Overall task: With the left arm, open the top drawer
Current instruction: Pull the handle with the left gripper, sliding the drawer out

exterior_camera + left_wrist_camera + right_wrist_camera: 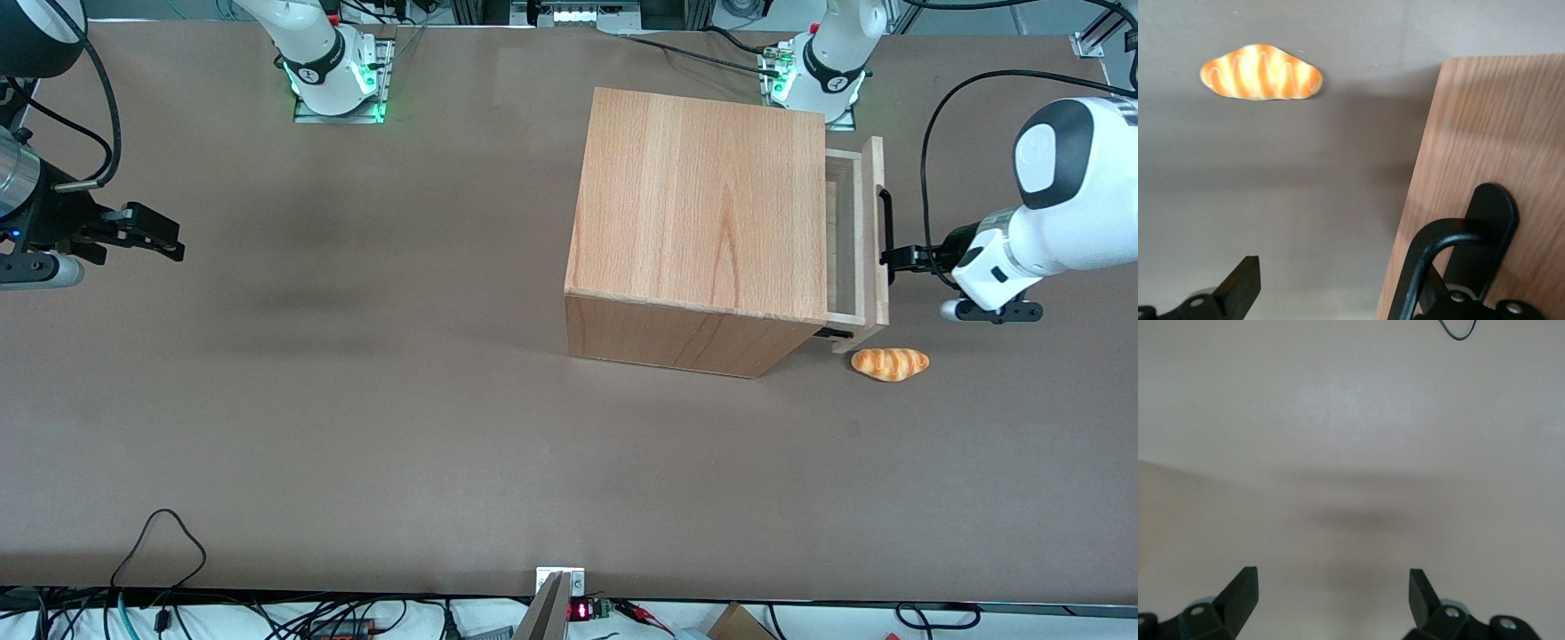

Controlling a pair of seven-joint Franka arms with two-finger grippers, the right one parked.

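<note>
The top drawer [846, 240] stands a little way out of the wooden cabinet [702, 213], toward the working arm's end of the table. Its front panel [1485, 133] carries a black handle [885, 222]. The left arm [1058, 213] reaches in from that end, and its gripper [896, 258] is at the handle's end nearer the front camera. In the left wrist view the gripper [1336, 270] is open. One finger [1241, 283] hangs free over the table. The other is hidden by the handle bar [1426, 257], close against the panel.
A striped bread roll [889, 364] lies on the brown table just in front of the drawer panel and nearer the front camera than the gripper. It also shows in the left wrist view [1261, 72]. A slide rail peeks out beneath the top drawer.
</note>
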